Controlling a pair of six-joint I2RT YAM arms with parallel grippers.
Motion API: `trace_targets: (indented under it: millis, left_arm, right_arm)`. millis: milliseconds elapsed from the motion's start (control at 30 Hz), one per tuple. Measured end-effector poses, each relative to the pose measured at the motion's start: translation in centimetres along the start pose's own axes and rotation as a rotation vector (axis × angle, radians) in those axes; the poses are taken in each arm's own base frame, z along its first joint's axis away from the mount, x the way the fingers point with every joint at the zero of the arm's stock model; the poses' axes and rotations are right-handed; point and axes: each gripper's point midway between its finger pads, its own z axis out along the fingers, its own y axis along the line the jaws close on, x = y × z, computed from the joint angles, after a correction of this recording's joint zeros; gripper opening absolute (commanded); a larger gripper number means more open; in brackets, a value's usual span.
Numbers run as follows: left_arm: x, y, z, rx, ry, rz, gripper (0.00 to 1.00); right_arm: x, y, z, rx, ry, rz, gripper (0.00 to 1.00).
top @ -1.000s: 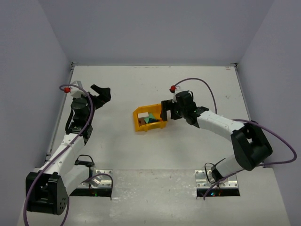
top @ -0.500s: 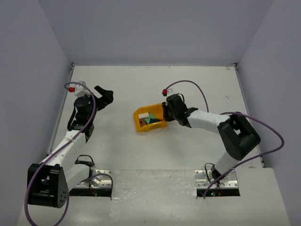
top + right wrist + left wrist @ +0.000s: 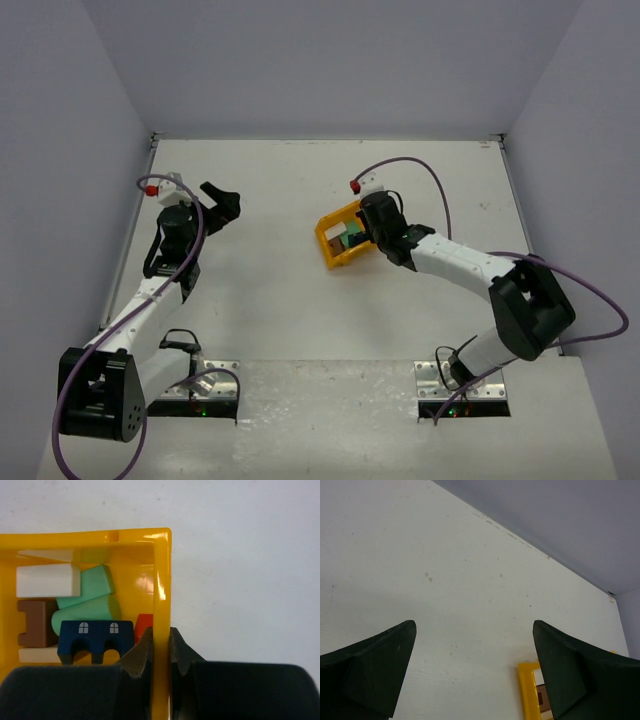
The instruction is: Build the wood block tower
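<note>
The wood blocks for the tower lie loose inside a yellow bin. In the right wrist view I see a blue arch block, green pieces, a red piece, a pale block and a brown one. My right gripper is shut on the bin's right wall, one finger inside and one outside. In the top view the right gripper holds the bin tilted near the table's middle. My left gripper stands open at the far left, with nothing between its fingers.
The bin's corner shows at the lower right of the left wrist view. Grey walls enclose the white table on the left, back and right. The arm bases sit on metal plates at the near edge.
My right gripper has shut on the bin's wall and has turned and shifted the bin to the right and back. The left arm barely moved.
</note>
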Motion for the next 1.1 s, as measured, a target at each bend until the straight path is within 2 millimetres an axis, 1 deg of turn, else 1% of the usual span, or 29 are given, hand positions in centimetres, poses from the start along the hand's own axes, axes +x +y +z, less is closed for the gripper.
trace_targets:
  millis: [100,167,233,300,400,500,633,767,1000,1100]
  left_arm:
    - [0.0,0.1,0.0,-0.002,0.001,0.003,1.00]
    - [0.0,0.1,0.0,-0.005,0.001,0.004,1.00]
    - [0.0,0.2,0.0,-0.009,-0.002,0.004,1.00]
    - [0.0,0.3,0.0,-0.012,-0.002,0.004,1.00]
    - [0.0,0.4,0.0,-0.019,0.000,0.004,1.00]
    - [0.2,0.6,0.0,-0.026,0.006,0.005,1.00]
    - [0.4,0.8,-0.1,-0.038,0.011,0.008,1.00]
    - [0.4,1.1,-0.1,-0.051,0.010,0.010,1.00]
    - [0.5,1.2,-0.1,-0.057,0.015,0.010,1.00]
    - [0.5,1.2,-0.1,-0.058,0.016,0.010,1.00]
  right_arm:
    - [-2.0,-2.3,-1.2,0.093,-0.061,-0.108,0.00]
    - [-2.8,-3.9,-1.6,0.168,-0.077,-0.182,0.00]
    - [-3.1,-5.1,-1.9,0.236,-0.083,-0.258,0.00]
    - [-3.2,-5.8,-2.2,0.286,-0.080,-0.321,0.00]
    - [-3.7,-6.3,-2.6,0.342,-0.091,-0.414,0.00]
    - [-4.6,-6.1,-2.9,0.394,-0.117,-0.509,0.00]
    - [-5.4,-5.1,-2.7,0.444,-0.137,-0.617,0.00]
    - [-6.0,-4.4,-2.6,0.484,-0.156,-0.689,0.00]
    - [-6.6,-3.7,-2.5,0.539,-0.167,-0.770,0.00]
    - [-6.8,-2.9,-2.6,0.564,-0.175,-0.822,0.00]
